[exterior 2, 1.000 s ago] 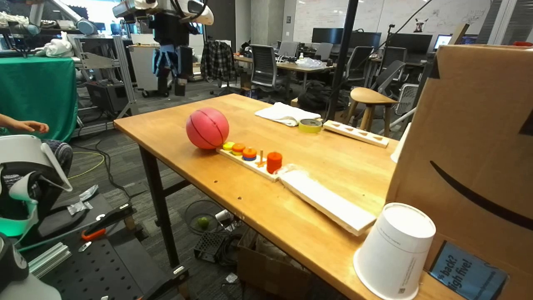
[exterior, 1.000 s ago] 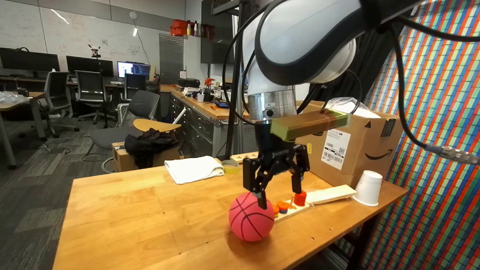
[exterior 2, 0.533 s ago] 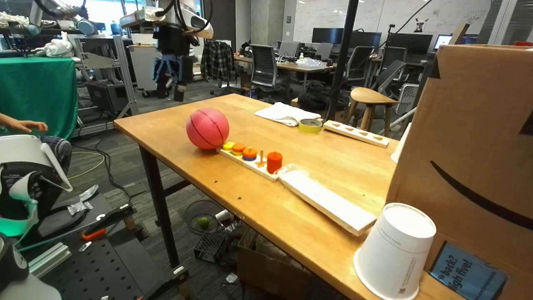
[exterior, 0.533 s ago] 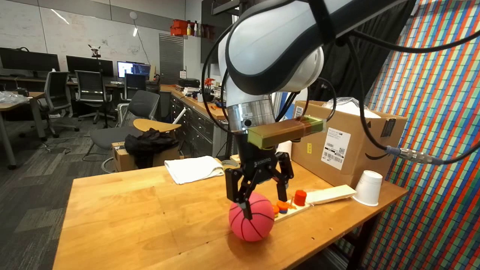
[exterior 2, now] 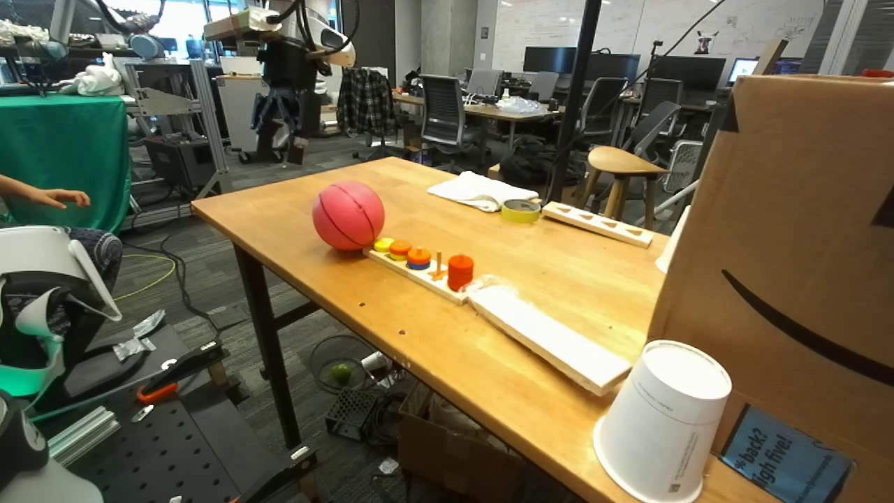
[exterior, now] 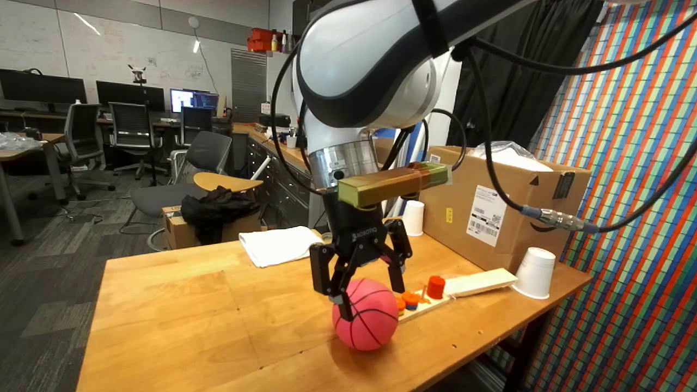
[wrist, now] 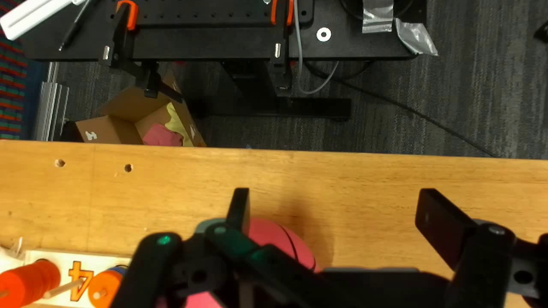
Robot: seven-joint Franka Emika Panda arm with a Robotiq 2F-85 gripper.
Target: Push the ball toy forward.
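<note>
Robotiq gripper point(exterior: 372, 302): spread wide, holding nothing. In the wrist view one finger point(wrist: 238, 209) overlaps the pink mini basketball point(wrist: 272, 233), so it looks off to one side, not centred in the gap. In an exterior view there's clear air between gripper and ball point(exterior 2: 348, 215); I'd say no push yet.

Risks: straight descent could land that finger on the ball's crown, and it squirts out sideways. Off-centre shove: it should roll freely, so it would veer. Ball rests on the wooden table point(exterior: 190, 316), just beside the end of the counting peg board point(wrist: 64, 264); can't tell if touching. Wrong angle and it bumps the yellow disc point(exterior 2: 383, 244). Table's long edge is near too, carpeted floor point(wrist: 479, 85) beyond: too fast and it's off. Can't tell which way "forward" is.

Vs a second ago: gripper has shifted picture-left across the ball in an exterior view. Ball and board unmoved. The white paper cup point(exterior: 413, 219) by the Amazon carton point(exterior 2: 789, 209) isn't hidden behind the gripper anymore. A bystander's hand point(exterior 2: 63, 198) is slightly higher.
</note>
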